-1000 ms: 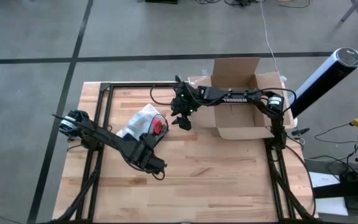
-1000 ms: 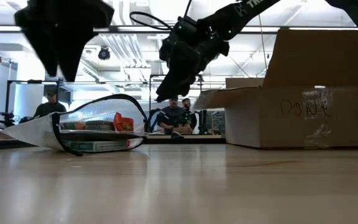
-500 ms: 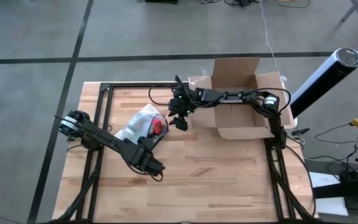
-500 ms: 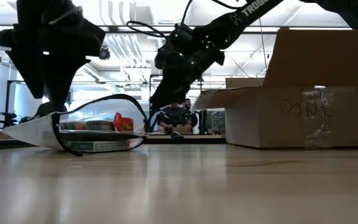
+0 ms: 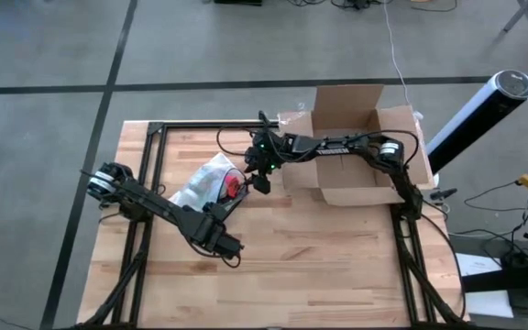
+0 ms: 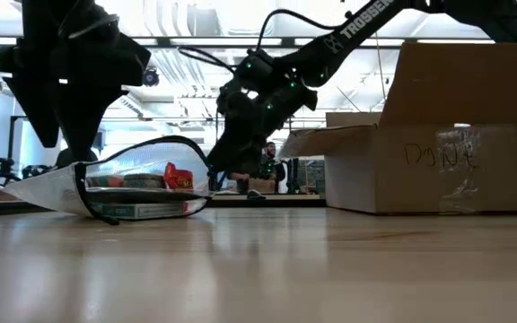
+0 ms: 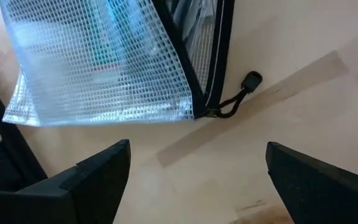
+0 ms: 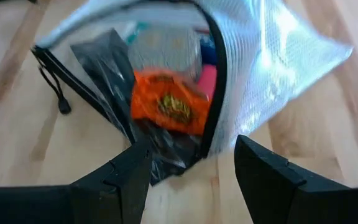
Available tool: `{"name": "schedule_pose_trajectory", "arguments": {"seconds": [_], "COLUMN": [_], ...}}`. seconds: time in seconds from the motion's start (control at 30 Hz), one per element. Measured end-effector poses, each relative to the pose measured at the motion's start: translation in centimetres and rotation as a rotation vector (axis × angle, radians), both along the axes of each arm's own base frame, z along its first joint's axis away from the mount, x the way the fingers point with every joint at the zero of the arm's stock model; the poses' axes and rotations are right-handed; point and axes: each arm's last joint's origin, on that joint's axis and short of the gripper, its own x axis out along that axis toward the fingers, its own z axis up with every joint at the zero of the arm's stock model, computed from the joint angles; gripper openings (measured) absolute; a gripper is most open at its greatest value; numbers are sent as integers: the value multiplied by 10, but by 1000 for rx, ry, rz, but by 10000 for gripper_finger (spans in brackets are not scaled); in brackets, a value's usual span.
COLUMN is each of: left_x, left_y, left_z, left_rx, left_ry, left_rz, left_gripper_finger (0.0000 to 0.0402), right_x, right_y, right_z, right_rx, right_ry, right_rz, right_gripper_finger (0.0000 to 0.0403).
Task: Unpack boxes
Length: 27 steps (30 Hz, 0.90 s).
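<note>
On the wooden worktop (image 5: 319, 247), translucent mesh zip pouch (image 5: 204, 181) gaping, orange candy packet (image 8: 169, 107) inside, right pincer (image 5: 262, 174) open at its mouth, open brown cardboard box (image 5: 356, 147) to the right, left pincer (image 5: 220, 240) open nearby.

table (image 5: 319, 266): pale smooth wood | box (image 5: 356, 151): matt brown corrugated cardboard | pouch (image 5: 204, 181) beside box: translucent mesh plastic, glossy orange wrapper (image 8: 169, 107) inside

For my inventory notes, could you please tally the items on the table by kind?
Cardboard box: 1
Mesh zip pouch: 1
Orange candy packet inside the pouch: 1
Total: 3, plus other items in the pouch
</note>
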Motion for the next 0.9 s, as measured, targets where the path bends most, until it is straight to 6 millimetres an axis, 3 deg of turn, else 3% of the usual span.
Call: {"name": "schedule_pose_trajectory", "arguments": {"seconds": [0.17,0.27,0.63,0.9], "left_x": [0,1,2,4], "left_y": [-1,-1,-2,-3], "left_z": [0,0,-1,2], "left_rx": [-30,-33,-47,-54], "left_ry": [6,3,-16,-20], "left_rz": [6,6,4,-3], "left_gripper_finger": [352,352,352,352], "right_x": [2,5,4,0], "right_y": [0,-1,-1,0], "right_z": [-5,-8,-12,-8], "right_rx": [-17,-19,-9,5], "right_ry": [7,-5,12,66], "right_rz": [-15,-18,-19,-12], "right_gripper_finger": [194,171,10,2]}}
